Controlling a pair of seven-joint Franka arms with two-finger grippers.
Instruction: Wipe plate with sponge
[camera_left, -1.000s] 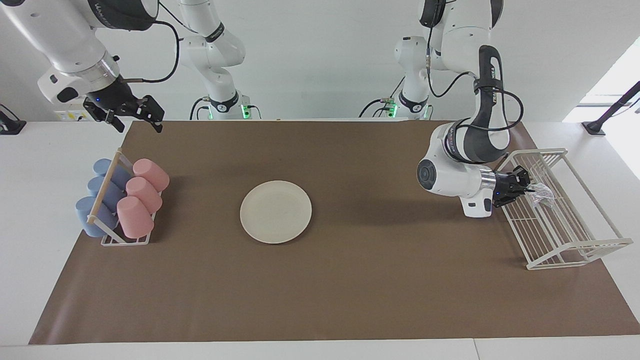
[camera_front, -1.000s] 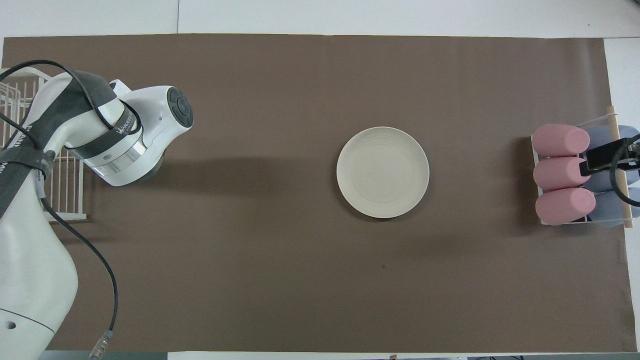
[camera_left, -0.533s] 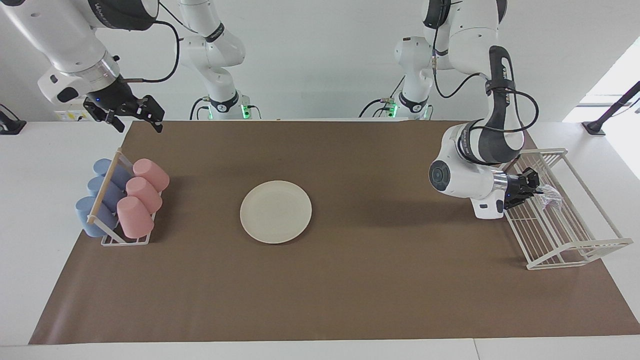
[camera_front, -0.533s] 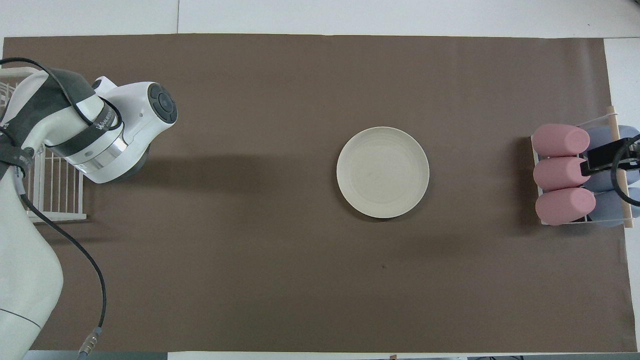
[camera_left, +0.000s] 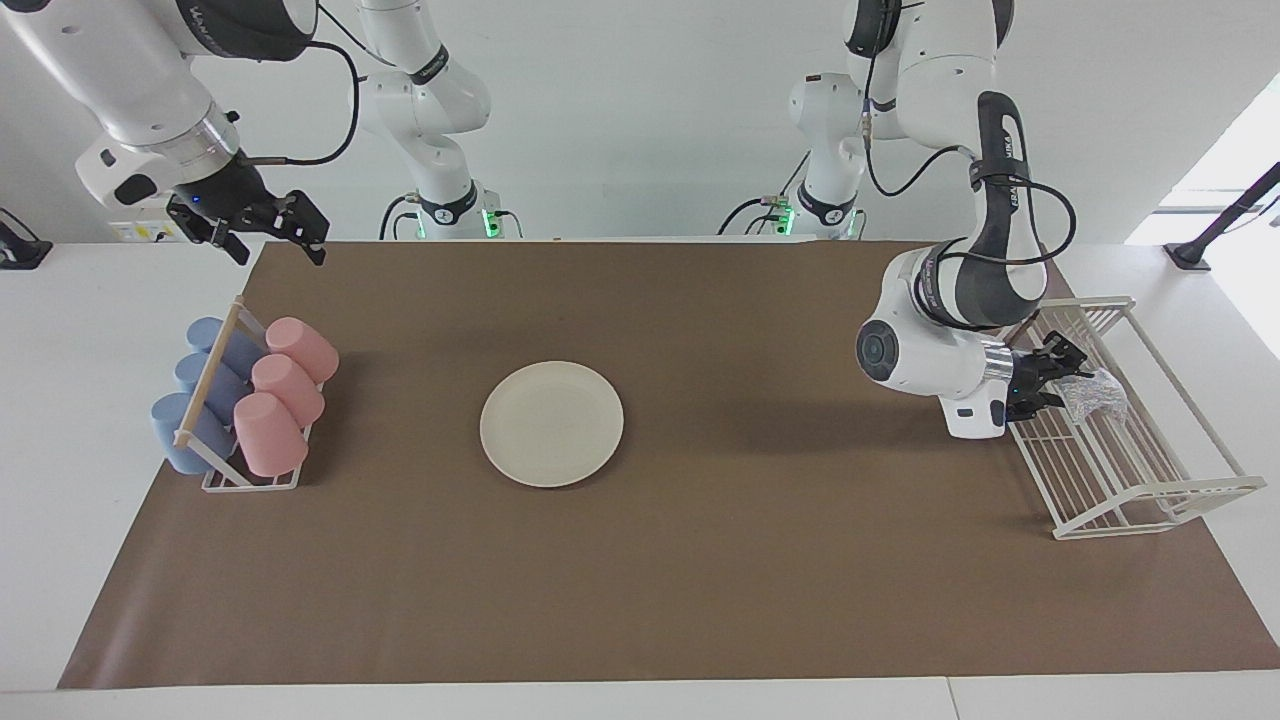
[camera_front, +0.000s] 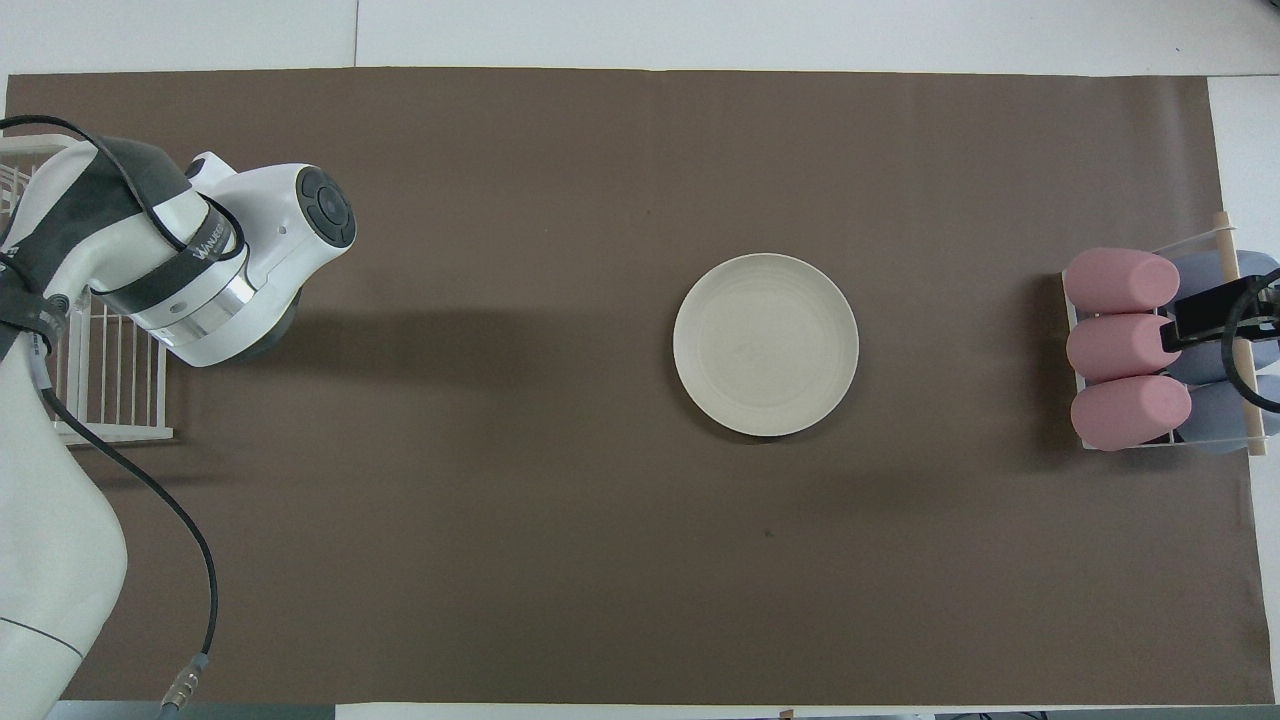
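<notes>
White lettering on a dark band around the left arm (camera_front: 205, 255) above the wire rack (camera_front: 110, 375) looks like a brand name, too small to read. No other text is legible.

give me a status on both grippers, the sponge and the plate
Left gripper open at the sponge in the white wire rack. Right gripper open, waiting over the table's right-arm end. Plate bare, mid-mat. Nothing in the way.
</notes>
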